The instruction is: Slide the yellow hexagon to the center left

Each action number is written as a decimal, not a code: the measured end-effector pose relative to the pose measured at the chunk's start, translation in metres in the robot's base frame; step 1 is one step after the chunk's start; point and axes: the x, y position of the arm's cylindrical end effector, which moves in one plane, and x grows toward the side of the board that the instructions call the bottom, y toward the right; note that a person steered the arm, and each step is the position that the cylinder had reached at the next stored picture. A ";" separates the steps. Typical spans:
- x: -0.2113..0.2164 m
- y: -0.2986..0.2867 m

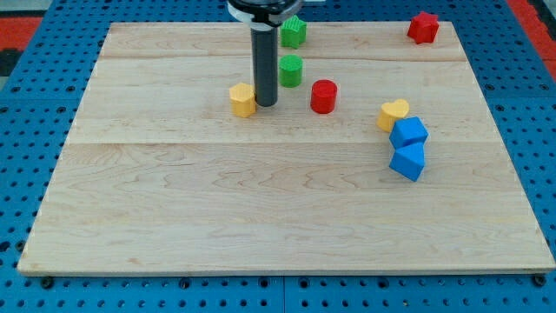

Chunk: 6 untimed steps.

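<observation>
**Camera view: rod tip set against the yellow hexagon's right side**

Camera view shows 1 wooden board [261,217] on a blue pegboard surface [26,130]. The arm carries no pincer at all, so nothing opens, closes or grips; it ends in a dark upright rod, and my tip [266,104] rests on the board just at the view's right of the yellow hexagon [243,99], touching it or very nearly so.

The yellow hexagon sits in the upper half of the board, a little left of the middle line. The board to its left holds no blocks. It is a squat block with no clear long axis; 1 flat face looks up, and which way its corners point is too small to tell.

Moving rightward: 1 green block [294,32] with a ridged outline lies near the top edge, partly behind the rod, and a green cylinder [290,70] stands just right of the rod. A red cylinder [323,96] sits near, further right. Well apart from these, a yellow heart [393,114] touches the upper blue block [408,133], which touches the lower blue block [407,161]. A red block [423,27] sits near the top right corner.
</observation>
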 end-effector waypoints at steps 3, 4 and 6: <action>-0.018 -0.050; -0.021 -0.068; -0.004 -0.071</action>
